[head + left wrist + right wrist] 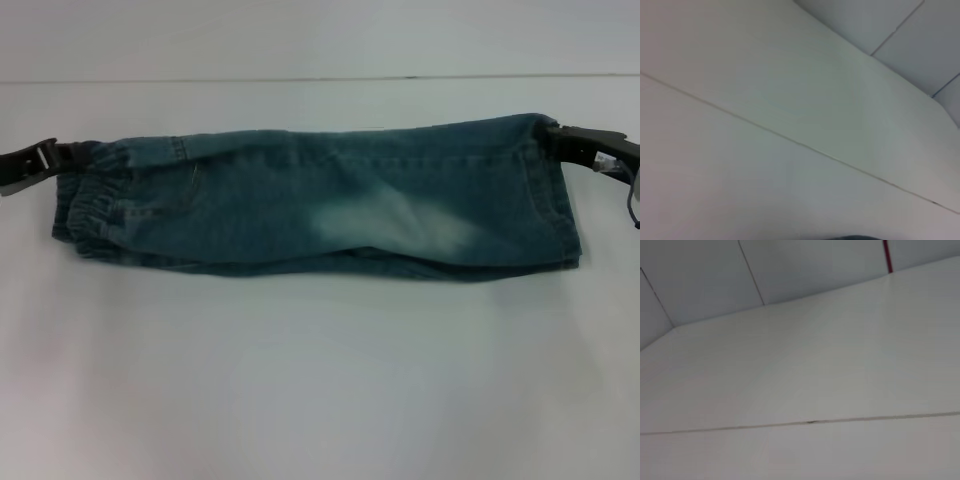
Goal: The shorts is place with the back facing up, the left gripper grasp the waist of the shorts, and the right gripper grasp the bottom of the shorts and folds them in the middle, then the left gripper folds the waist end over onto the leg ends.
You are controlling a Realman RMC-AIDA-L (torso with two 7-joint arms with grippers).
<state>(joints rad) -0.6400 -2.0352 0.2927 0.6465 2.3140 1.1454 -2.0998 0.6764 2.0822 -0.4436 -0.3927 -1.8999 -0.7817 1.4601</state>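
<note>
White tabletop [320, 400] carries the faded blue-green denim shorts [330, 205], folded lengthwise into a long band. At its far corners, the black left gripper [72, 155] pinches the ruffled elastic waist [95, 200] and the black right gripper [552, 135] clamps the flat hem end [555, 210].

White table [320, 400], thin seam; red stripe [885, 255].
</note>
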